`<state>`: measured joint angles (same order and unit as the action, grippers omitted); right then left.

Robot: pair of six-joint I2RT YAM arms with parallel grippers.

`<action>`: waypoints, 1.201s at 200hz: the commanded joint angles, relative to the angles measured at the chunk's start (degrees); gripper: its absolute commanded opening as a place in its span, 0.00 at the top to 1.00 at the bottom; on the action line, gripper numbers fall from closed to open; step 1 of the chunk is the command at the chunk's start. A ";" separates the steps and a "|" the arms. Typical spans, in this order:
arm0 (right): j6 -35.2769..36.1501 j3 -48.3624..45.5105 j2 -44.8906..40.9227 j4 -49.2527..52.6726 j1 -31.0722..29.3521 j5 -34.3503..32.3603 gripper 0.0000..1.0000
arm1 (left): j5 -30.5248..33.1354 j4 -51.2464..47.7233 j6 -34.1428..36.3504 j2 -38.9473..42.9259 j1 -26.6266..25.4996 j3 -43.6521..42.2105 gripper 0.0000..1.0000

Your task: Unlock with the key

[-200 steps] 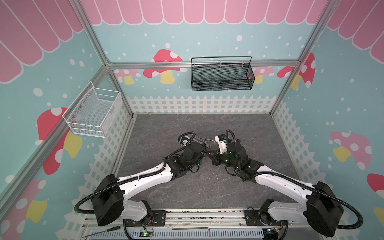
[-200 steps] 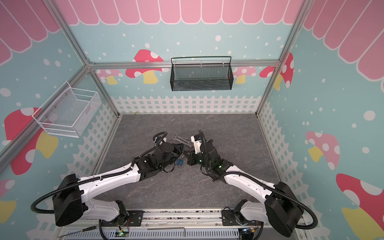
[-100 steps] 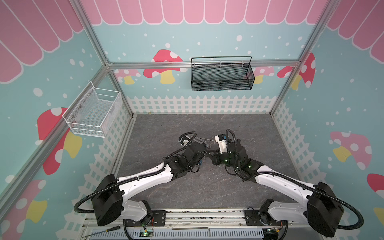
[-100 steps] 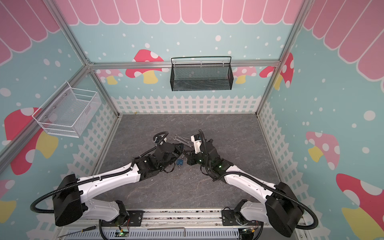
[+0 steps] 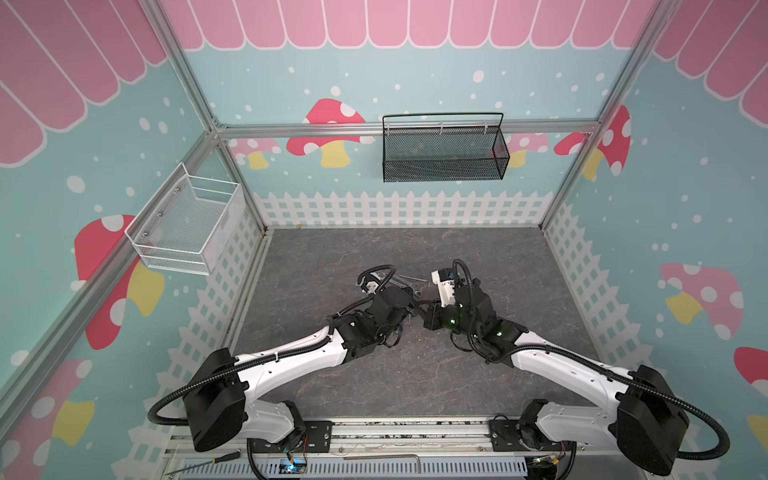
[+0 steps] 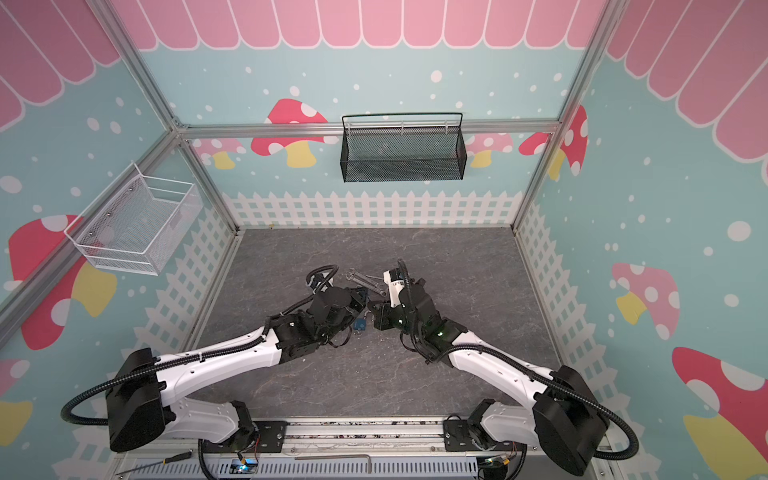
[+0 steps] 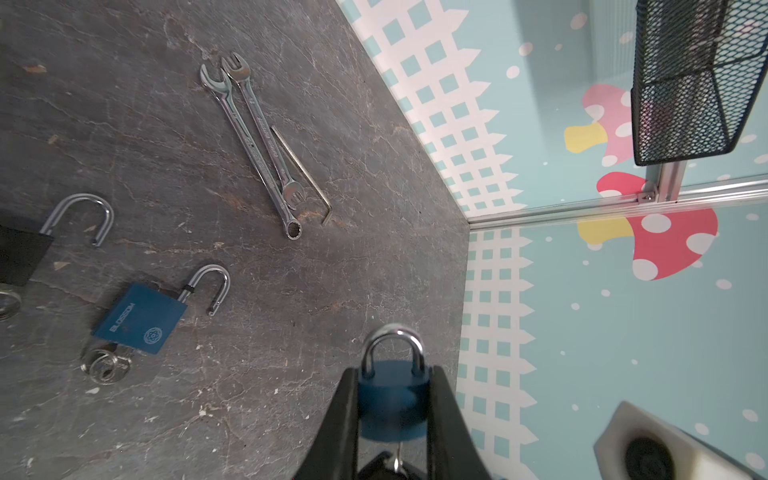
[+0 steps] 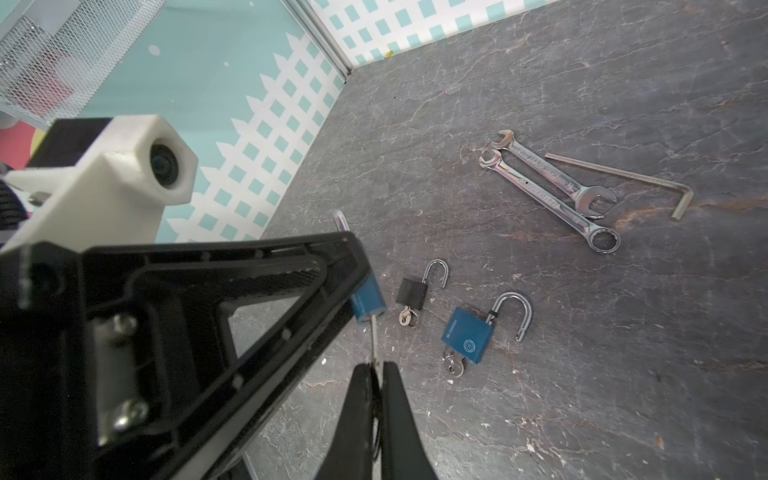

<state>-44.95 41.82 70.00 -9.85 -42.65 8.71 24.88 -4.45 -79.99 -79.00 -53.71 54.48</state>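
Note:
My left gripper (image 7: pixel 392 376) is shut on a small blue padlock (image 7: pixel 392 401) and holds it by the body above the dark floor. Its silver shackle (image 7: pixel 392 338) is closed. My right gripper (image 8: pixel 376 368) is shut on a thin silver key (image 8: pixel 373 338). The key's blade runs straight up into the underside of the held padlock (image 8: pixel 368 301). In both top views the two grippers meet tip to tip at mid-floor, left gripper (image 5: pixel 409 312) facing right gripper (image 5: pixel 423 311). The left wrist view shows the key (image 7: pixel 399 457) just under the padlock body.
On the floor lie a larger blue padlock (image 7: pixel 141 318) with its shackle open and a keyring (image 7: pixel 106 368), a black padlock (image 8: pixel 412 292) also open, two wrenches (image 7: pixel 257 137) and a hex key (image 7: pixel 303 174). A black mesh basket (image 5: pixel 442 149) and a white wire basket (image 5: pixel 187 226) hang on the walls.

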 commanded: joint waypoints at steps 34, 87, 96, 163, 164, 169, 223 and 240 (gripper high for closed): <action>-1.57 2.70 2.28 -10.32 -0.53 -1.89 1.00 | -3.59 0.75 -6.42 -1.67 -3.40 -0.19 1.00; 0.61 4.84 3.47 -9.38 -1.56 -3.73 1.00 | -5.45 0.32 -5.30 -3.59 -3.42 1.20 1.00; 0.62 5.03 2.88 -8.67 -1.55 -4.67 1.00 | -4.88 -0.11 -4.97 -3.17 -3.42 0.87 1.00; -0.15 7.57 2.13 -1.51 -0.78 -1.40 1.00 | 0.04 -4.06 4.07 0.06 -2.59 1.76 1.00; -0.10 7.66 2.15 -1.46 -0.77 -1.32 1.00 | 0.06 -4.16 4.19 0.07 -2.56 1.76 1.00; 0.11 7.98 2.16 -1.11 -0.70 -0.78 1.00 | -0.06 -4.33 4.56 0.20 -2.31 1.77 1.00; 1.47 9.05 1.00 1.45 0.82 4.15 1.00 | -3.50 -4.36 8.59 1.97 0.60 1.22 1.00; 2.22 9.42 0.93 2.46 1.08 4.35 1.00 | -4.27 -5.06 9.23 2.33 1.15 1.61 1.00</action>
<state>-44.51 47.94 72.69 -4.32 -42.28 11.92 25.87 -5.76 -73.65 -77.67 -52.66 55.33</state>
